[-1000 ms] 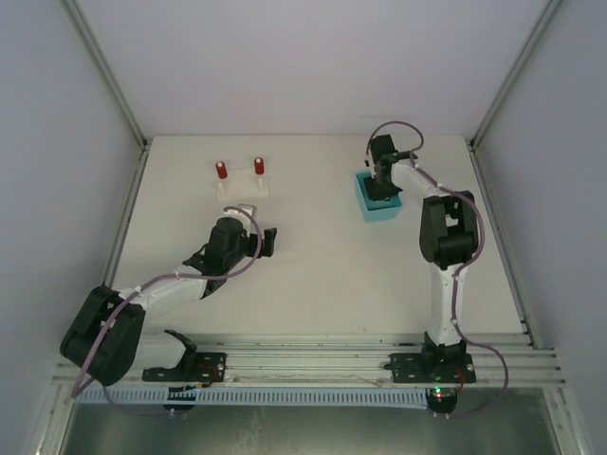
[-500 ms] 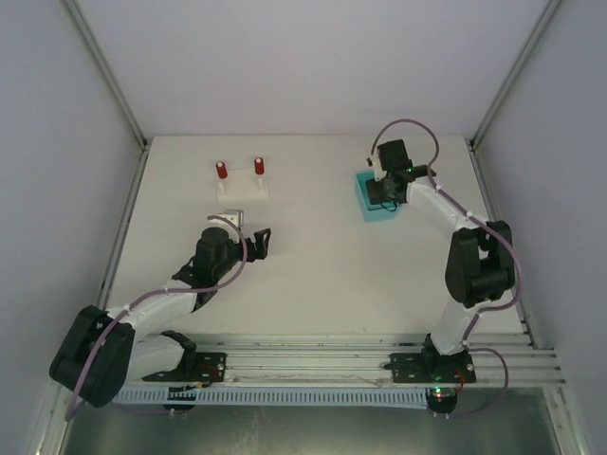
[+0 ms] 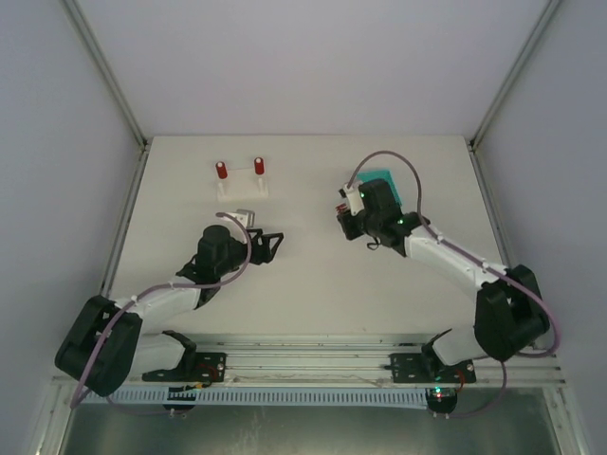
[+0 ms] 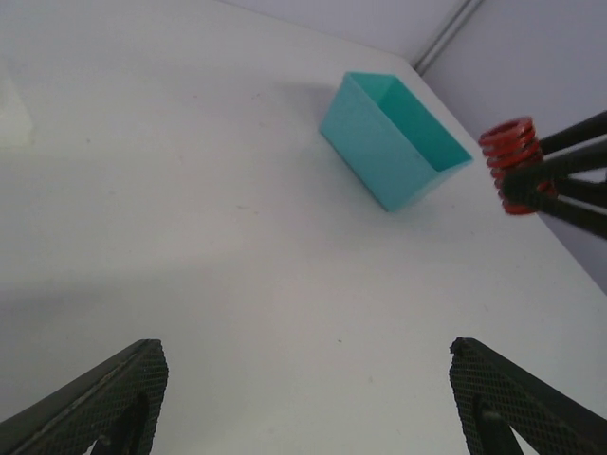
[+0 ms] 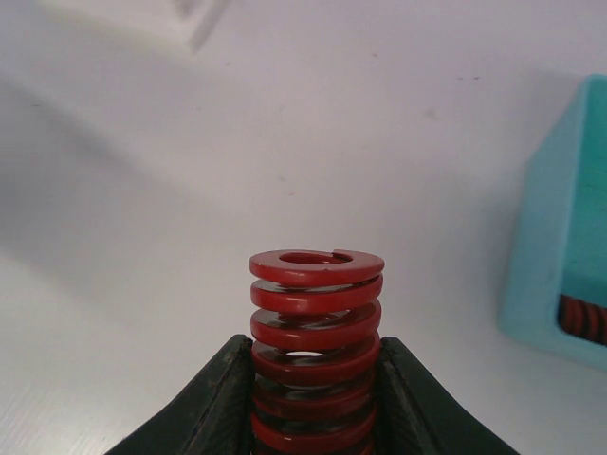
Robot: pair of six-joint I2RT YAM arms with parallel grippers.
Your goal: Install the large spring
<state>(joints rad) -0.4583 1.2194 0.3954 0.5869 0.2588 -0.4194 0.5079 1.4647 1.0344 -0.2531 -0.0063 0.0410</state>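
Note:
My right gripper (image 3: 345,214) is shut on a large red spring (image 5: 316,327), held upright above the table, left of the teal box (image 3: 383,179). The spring also shows in the left wrist view (image 4: 510,159), pinched between the right fingers (image 4: 561,178). The white base (image 3: 243,188) with two red posts (image 3: 220,171) stands at the back left; its corner shows in the right wrist view (image 5: 180,19). My left gripper (image 3: 267,245) is open and empty over bare table, its jaws wide apart (image 4: 303,403).
The teal box (image 4: 394,137) is open-topped; another red spring (image 5: 583,318) lies inside it. Aluminium frame posts and white walls close in the back and sides. The rail with both arm bases (image 3: 313,365) runs along the near edge.
My right gripper has come up out of the teal box and moved left and nearer with the red spring. My left arm has turned its gripper slightly to the right.

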